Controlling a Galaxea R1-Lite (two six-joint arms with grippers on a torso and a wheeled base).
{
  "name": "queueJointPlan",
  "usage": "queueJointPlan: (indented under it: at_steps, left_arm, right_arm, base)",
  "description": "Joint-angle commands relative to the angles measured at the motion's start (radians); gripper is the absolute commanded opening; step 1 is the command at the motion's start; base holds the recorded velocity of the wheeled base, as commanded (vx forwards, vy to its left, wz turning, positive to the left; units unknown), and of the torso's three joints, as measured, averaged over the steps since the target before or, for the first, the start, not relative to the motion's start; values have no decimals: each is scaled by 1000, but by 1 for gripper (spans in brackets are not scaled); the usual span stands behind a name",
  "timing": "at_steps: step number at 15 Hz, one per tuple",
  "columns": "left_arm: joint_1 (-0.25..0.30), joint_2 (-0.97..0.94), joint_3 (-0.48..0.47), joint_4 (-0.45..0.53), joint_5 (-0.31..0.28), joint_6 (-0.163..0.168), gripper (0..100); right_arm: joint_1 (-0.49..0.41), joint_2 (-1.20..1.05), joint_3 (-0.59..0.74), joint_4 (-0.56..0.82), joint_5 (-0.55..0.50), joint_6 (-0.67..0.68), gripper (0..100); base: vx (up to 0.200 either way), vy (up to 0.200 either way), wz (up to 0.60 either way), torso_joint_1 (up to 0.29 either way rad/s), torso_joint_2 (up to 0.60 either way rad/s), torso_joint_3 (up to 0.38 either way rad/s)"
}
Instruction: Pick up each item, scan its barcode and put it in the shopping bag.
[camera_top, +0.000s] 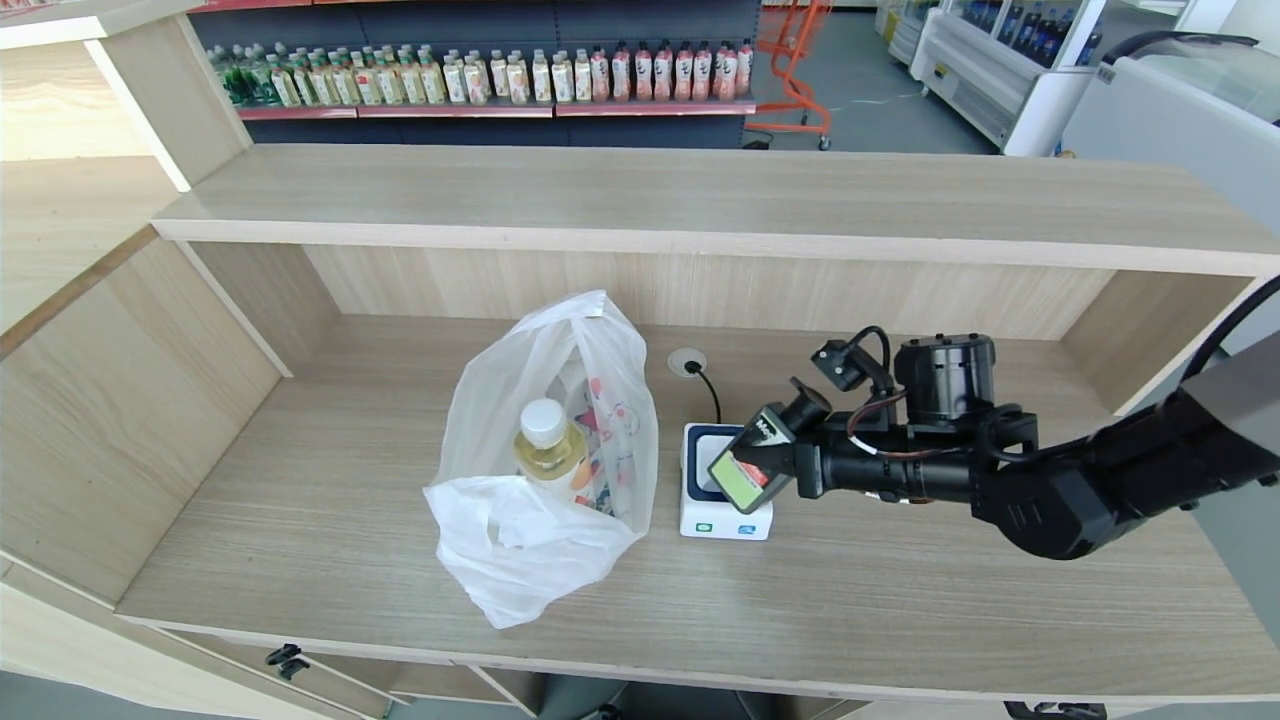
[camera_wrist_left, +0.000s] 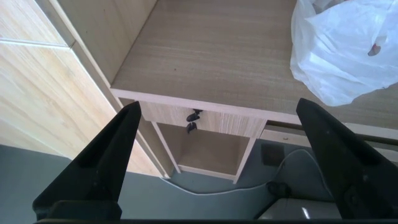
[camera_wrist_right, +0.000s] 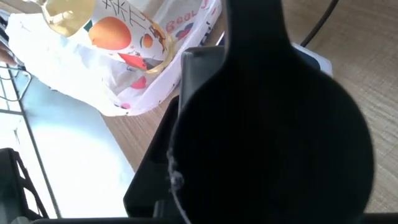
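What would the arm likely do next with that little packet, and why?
Probably ease the small packet down toward the scanner. The right tool holds it tilted just above the scanner, beside the shopping bag, so a barcode read seems due before bagging.

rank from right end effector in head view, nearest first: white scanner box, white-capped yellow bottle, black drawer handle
1. White scanner box, just below the right end effector.
2. White-capped yellow bottle, in the white plastic bag.
3. Black drawer handle, front left.
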Motion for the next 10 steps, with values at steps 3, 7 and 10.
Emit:
queueJointPlan:
  at_steps: [3, 7, 10]
  left_arm:
    - [0, 1, 0, 0, 0, 0, 100]
    - [0, 1, 0, 0, 0, 0, 100]
    - [0, 1, 0, 0, 0, 0, 100]
  right_arm:
    - [1, 60, -82, -1, 0, 6, 0]
    - [0, 74, -91, -1, 0, 2, 0]
    - [-6, 28, -94, 1, 4, 57, 0]
  base:
    - [0, 0, 0, 0, 0, 0]
    - [0, 0, 0, 0, 0, 0]
    - [0, 0, 0, 0, 0, 0]
